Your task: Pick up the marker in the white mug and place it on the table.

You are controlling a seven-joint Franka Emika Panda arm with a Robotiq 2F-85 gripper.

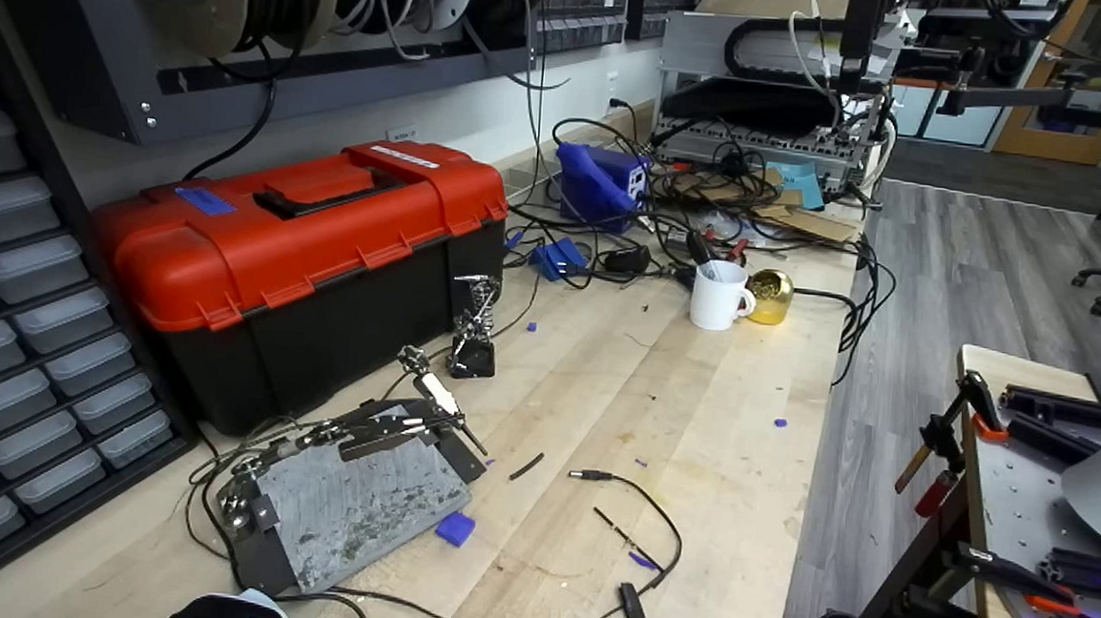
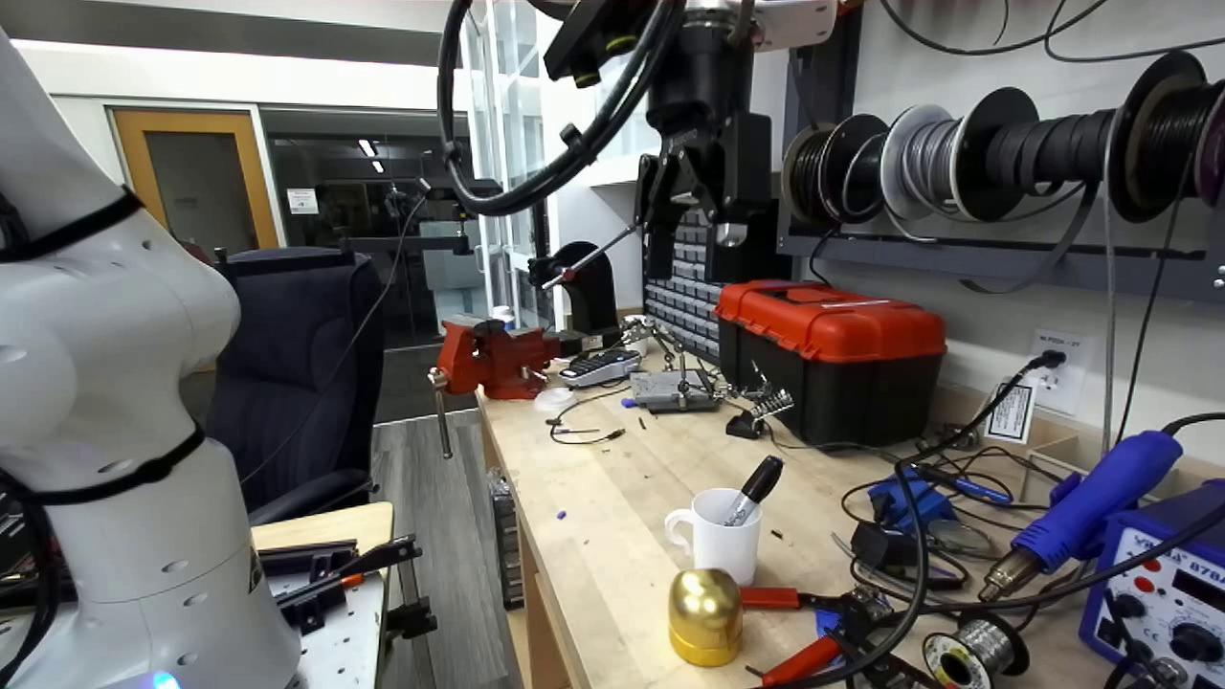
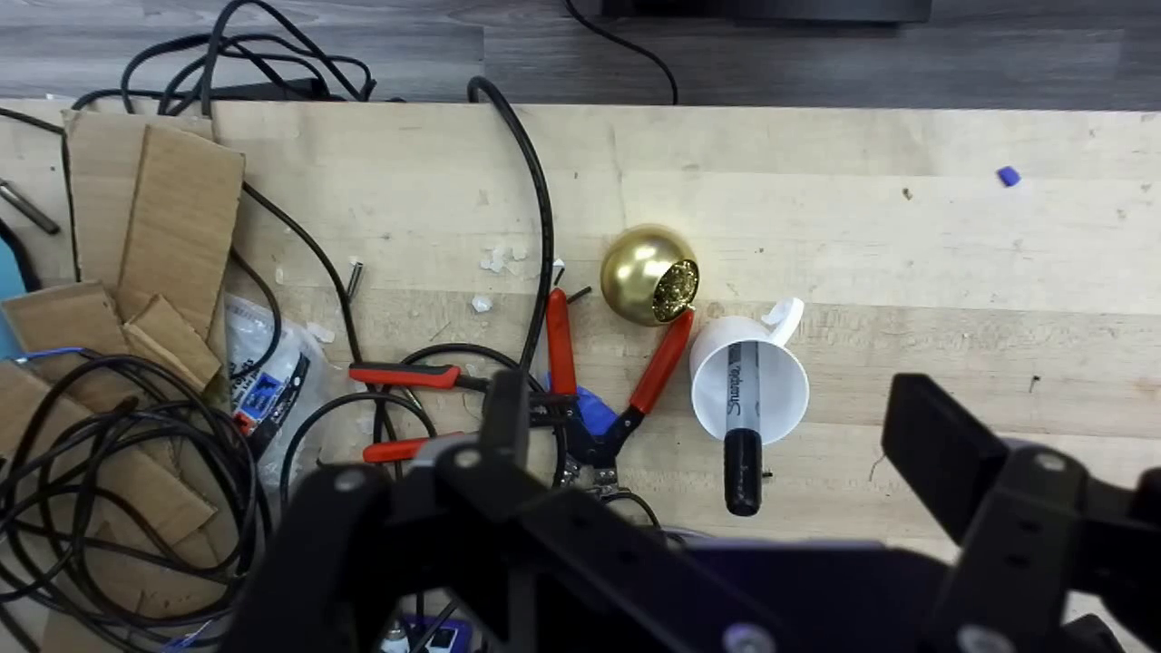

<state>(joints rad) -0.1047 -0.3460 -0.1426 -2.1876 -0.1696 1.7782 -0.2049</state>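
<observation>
Leftmost on my feed, the white arm [image 2: 124, 402] stands tall, a dark chair [image 2: 297, 383] beyond it. Next along, there's the red vise [image 2: 493, 359], at the far end of the counter [image 2: 612, 488]. Now the middle, and up top I have the gripper [image 2: 691, 258], high over the counter, its fingers spread well apart; through the wrist view I see the mug [image 2: 723, 555] framed between them, though the mug itself is well below. Low and near, the gold pot [image 2: 705, 617], round and shiny, and just behind it that mug, upright, its handle to the left. And here's my marker [image 2: 763, 481]! It's in the mug, leaning, grey barrel down inside, black cap poking up past the rim and tipped to the right. I get the mug standing on the counter in both exterior views. On we go: near, just right of the pot, red-handled pliers [image 2: 806, 660], and far back the toolbox [image 2: 833, 383], red lid over a black body. Near again, a reel of solder [image 2: 986, 646]; up above, the spools [image 2: 1053, 148], several in a row. Then the blue wand [image 2: 1091, 517], slanting, its metal nozzle pointing down and to the left. And last on the right, near, the blue station [image 2: 1148, 627], red buttons and knobs facing my camera.
</observation>
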